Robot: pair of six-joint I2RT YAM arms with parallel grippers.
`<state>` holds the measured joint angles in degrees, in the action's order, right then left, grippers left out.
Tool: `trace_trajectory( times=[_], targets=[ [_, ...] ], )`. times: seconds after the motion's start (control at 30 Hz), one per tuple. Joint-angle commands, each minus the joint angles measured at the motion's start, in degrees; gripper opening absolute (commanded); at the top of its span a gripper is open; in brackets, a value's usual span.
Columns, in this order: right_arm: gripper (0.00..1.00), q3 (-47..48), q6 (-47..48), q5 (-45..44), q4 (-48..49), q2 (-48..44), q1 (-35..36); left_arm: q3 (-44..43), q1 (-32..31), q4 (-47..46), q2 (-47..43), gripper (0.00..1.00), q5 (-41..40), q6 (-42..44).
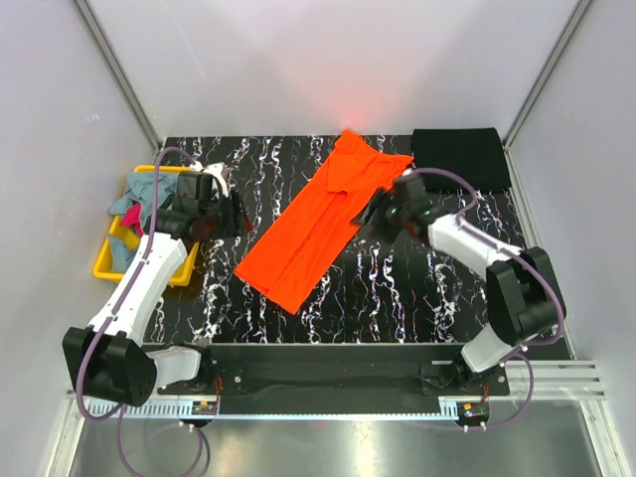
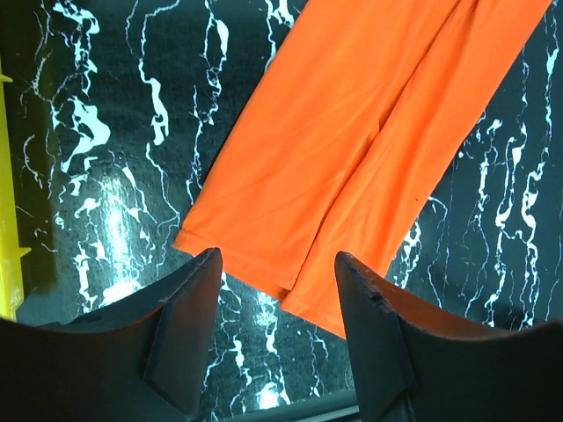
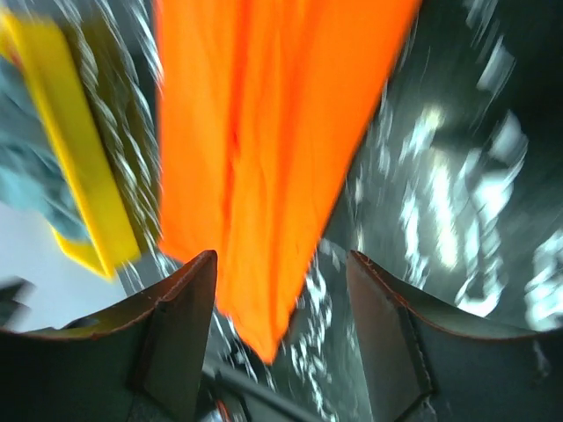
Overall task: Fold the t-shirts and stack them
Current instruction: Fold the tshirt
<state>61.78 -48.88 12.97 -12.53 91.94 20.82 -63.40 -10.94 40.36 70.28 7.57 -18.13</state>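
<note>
From above, the orange shirt (image 1: 323, 224) lies flat on the table (image 1: 417, 288) between my two tools as a long narrow band. Its long axis runs on a slant, from a near end toward my left side to a far end toward my right. My left tool (image 1: 231, 207) stands off its left edge, apart from the cloth. My right tool (image 1: 376, 215) is at its right edge, close to the far half, so that arm is the nearer one. Beyond the right tool lies a folded black shirt (image 1: 460, 157). Behind the left tool is the yellow bin (image 1: 109, 260), with more shirts (image 1: 139, 199) heaped in it.

From my left wrist, my left tool (image 2: 277, 264) is released, with both fingers wide and nothing between them. The straight near end of the orange shirt (image 2: 352, 132) lies just ahead of the fingertips. The band runs away from me up and to the right, with a lengthwise fold line down its middle.

My right wrist view is smeared. My right tool (image 3: 281, 264) has its fingers parted and no cloth is pinched. The orange shirt (image 3: 264, 132) stretches straight ahead of it and tapers toward the fingertips, with the yellow bin (image 3: 70, 176) off to its left. I judge the next fold has to bring one end over the other, across that long axis.
</note>
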Motion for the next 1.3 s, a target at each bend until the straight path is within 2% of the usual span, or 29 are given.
trace_trajectory(
  times=[0.0,0.2,0.43,0.6,0.8,0.93,1.03,1.07,1.1,1.13,1.2,1.27],
  targets=[
    [0.67,-6.4,-9.5,-2.1,3.7,-2.9,6.1,0.7,0.4,-4.3,-3.7,0.59,0.2,0.6],
    [0.61,-12.6,-16.6,-4.7,6.9,-4.0,19.2,0.8,0.4,-4.2,-4.4,0.59,-0.3,0.5],
    [0.56,-16.0,-22.7,-7.3,14.8,-0.5,29.0,1.0,0.6,-4.2,-4.2,0.59,-0.4,0.4],
    [0.54,-12.8,-24.2,-5.9,17.0,4.9,32.1,1.1,0.5,-4.2,-4.2,0.59,-0.3,0.4],
    [0.47,-10.3,-26.0,-9.5,17.3,8.9,36.9,1.1,0.7,-4.2,-3.7,0.59,-0.2,0.3],
    [0.44,-7.8,-26.1,-8.6,18.1,13.0,37.9,1.1,1.0,-4.2,-3.9,0.59,0.2,0.3],
    [0.34,-7.8,-25.9,-9.0,18.0,13.4,38.1,1.2,1.2,-4.3,-3.6,0.59,0.9,0.3],
    [0.27,-8.6,-25.7,-9.3,17.8,12.2,38.0,1.2,1.2,-4.3,-3.5,0.59,1.6,0.3],
    [0.15,-9.0,-25.4,-9.7,16.7,11.4,38.0,1.2,1.2,-4.2,-3.2,0.59,2.2,0.5],
    [0.09,-9.4,-24.9,-10.0,15.4,10.4,37.9,1.3,1.1,-4.3,-3.1,0.59,2.9,0.6],
    [0.01,-10.1,-22.2,-12.0,8.5,6.3,37.9,1.7,0.8,-4.3,-2.9,0.6,5.4,1.1],
    [0.0,-11.0,-19.6,-12.5,4.6,1.6,38.0,2.2,0.3,-4.1,-2.7,0.6,7.3,0.6]
  ],
)
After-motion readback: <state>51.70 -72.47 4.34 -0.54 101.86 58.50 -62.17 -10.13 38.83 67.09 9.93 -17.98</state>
